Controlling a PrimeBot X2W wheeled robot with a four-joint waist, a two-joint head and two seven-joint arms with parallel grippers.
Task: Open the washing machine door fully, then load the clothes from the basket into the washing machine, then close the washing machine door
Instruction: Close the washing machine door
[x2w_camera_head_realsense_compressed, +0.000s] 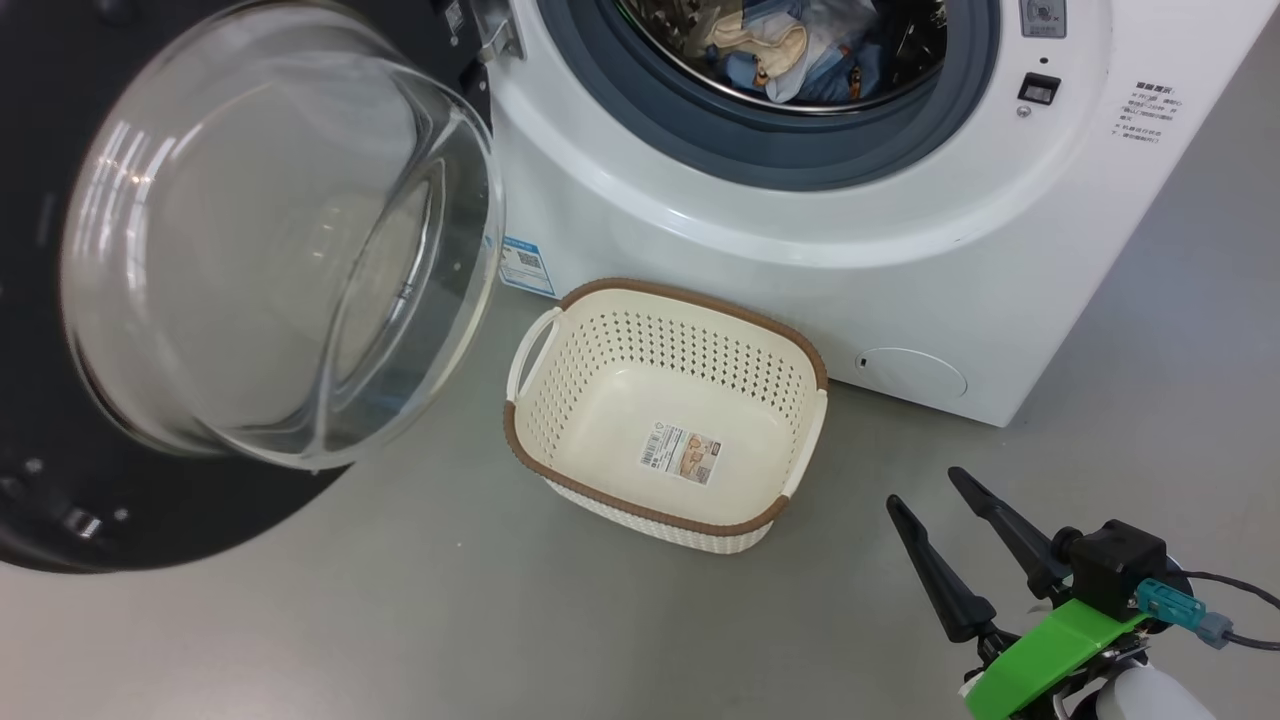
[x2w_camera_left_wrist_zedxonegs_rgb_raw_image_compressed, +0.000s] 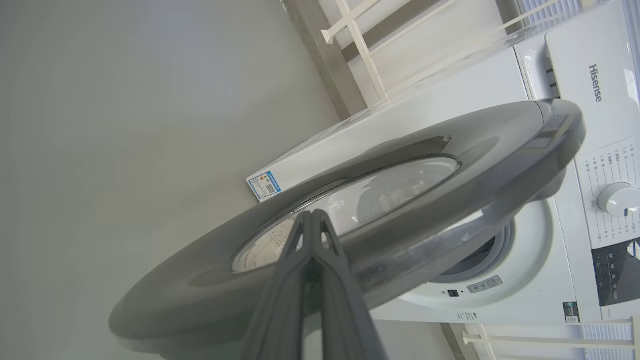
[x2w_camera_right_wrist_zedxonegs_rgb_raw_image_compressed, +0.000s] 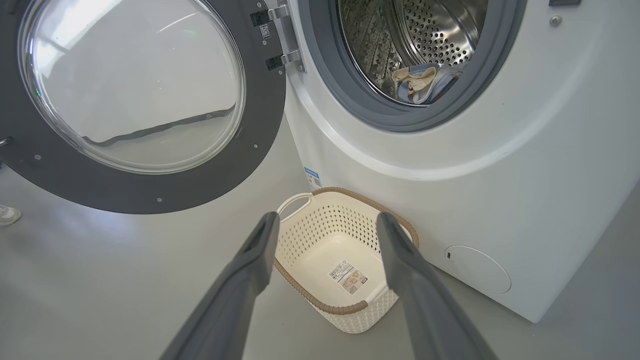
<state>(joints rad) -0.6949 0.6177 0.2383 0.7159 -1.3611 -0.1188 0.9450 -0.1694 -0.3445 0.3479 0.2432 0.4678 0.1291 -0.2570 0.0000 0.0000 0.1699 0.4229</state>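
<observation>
The washing machine (x2w_camera_head_realsense_compressed: 900, 250) stands at the back with its door (x2w_camera_head_realsense_compressed: 270, 250) swung out to the left, glass bowl facing me. The clothes (x2w_camera_head_realsense_compressed: 800, 50), light blue and cream, lie inside the steel drum (x2w_camera_right_wrist_zedxonegs_rgb_raw_image_compressed: 430, 40). The cream basket (x2w_camera_head_realsense_compressed: 668, 412) sits on the floor before the machine, holding nothing but its paper label. My right gripper (x2w_camera_head_realsense_compressed: 930, 485) hovers open at the lower right, short of the basket (x2w_camera_right_wrist_zedxonegs_rgb_raw_image_compressed: 340, 260). My left gripper (x2w_camera_left_wrist_zedxonegs_rgb_raw_image_compressed: 312, 215) is shut, fingertips together, right at the outer face of the door (x2w_camera_left_wrist_zedxonegs_rgb_raw_image_compressed: 400, 200); I cannot tell if it touches.
Grey floor (x2w_camera_head_realsense_compressed: 500, 620) spreads in front of the machine and to its right. The open door overhangs the floor on the left. A white rack (x2w_camera_left_wrist_zedxonegs_rgb_raw_image_compressed: 360, 50) stands beside the machine. The toe of a shoe (x2w_camera_right_wrist_zedxonegs_rgb_raw_image_compressed: 7, 215) shows at the far left.
</observation>
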